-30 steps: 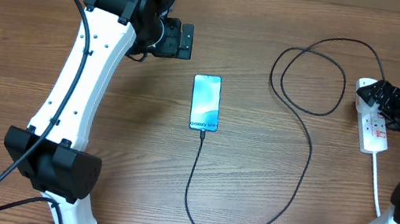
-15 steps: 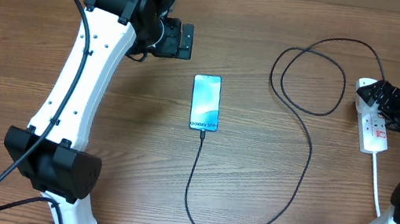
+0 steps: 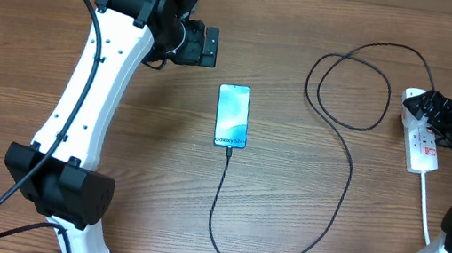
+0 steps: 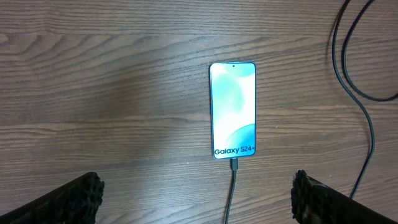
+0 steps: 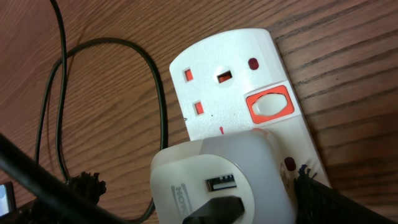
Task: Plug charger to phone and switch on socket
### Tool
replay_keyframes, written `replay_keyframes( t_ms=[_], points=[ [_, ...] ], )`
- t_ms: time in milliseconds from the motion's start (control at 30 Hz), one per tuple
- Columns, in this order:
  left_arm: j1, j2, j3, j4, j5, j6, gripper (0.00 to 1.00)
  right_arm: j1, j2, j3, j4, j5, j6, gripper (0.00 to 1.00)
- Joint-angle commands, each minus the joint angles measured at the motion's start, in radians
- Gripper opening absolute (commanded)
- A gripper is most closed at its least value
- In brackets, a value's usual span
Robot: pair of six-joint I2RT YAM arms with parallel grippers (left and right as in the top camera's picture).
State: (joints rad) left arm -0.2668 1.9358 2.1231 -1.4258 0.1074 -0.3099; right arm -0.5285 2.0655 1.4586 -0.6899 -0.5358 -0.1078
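The phone (image 3: 232, 115) lies face up mid-table, its cyan screen lit; it also shows in the left wrist view (image 4: 234, 109). The charger's black cable (image 3: 349, 176) has its tip in the phone's near end (image 4: 234, 165), loops across the table and runs to a white adapter (image 5: 214, 177) seated in the socket. The socket (image 3: 422, 142) is a white power strip; its red-framed switch (image 5: 268, 106) shows beside the adapter. My right gripper (image 5: 199, 183) is open, its fingers on either side of the adapter. My left gripper (image 3: 210, 46) is open and empty, hovering beyond the phone's far end.
The strip's thick white lead (image 3: 425, 210) runs toward the front edge at the right. The black cable forms a loop (image 3: 349, 82) left of the strip. The left arm's white links (image 3: 92, 89) span the table's left side.
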Motion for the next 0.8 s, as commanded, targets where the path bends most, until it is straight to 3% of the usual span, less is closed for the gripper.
replay_keyframes(
  t_ms=[0, 767],
  points=[
    [-0.002, 0.006, 0.006, -0.003, -0.011, 0.019, 1.0, 0.011, 0.013, -0.01, -0.025, 0.005, 0.032, 1.0],
    [-0.002, 0.006, 0.006, -0.002, -0.011, 0.019, 1.0, 0.011, 0.012, 0.05, -0.061, 0.046, 0.032, 1.0]
  ],
)
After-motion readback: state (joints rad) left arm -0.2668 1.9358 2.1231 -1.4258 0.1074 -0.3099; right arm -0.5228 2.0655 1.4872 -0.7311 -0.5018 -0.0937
